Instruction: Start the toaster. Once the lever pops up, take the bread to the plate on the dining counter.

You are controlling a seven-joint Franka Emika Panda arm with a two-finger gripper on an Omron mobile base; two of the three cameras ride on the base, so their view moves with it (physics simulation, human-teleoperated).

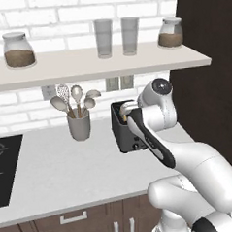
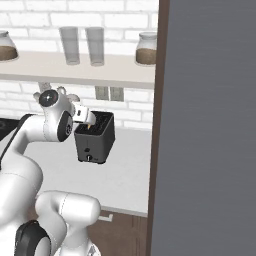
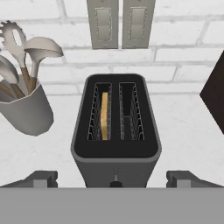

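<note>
wide-open, empty gripper (image 3: 112, 178) above the boxy dark grey toaster (image 3: 115, 131), nothing held.
left base view: the arm hides the toaster's (image 1: 123, 134) front at 3 o'clock of the grey utensil crock (image 1: 79, 124). right base view: toaster front shows. hand view: tan bread slice (image 3: 104, 114) sits low in the 9 o'clock slot; spread fingers could miss the small dark lever (image 3: 116, 180) or snag the slot grille.

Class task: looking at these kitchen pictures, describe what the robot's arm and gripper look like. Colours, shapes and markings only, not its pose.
The arm is glossy white, built of rounded, bulging segments with dark grey-black bands at the joints and a round grey cap on one joint. A dark strip runs along the forearm. The gripper has two small dark grey blocky fingertips. No cables or lettering show.
</note>
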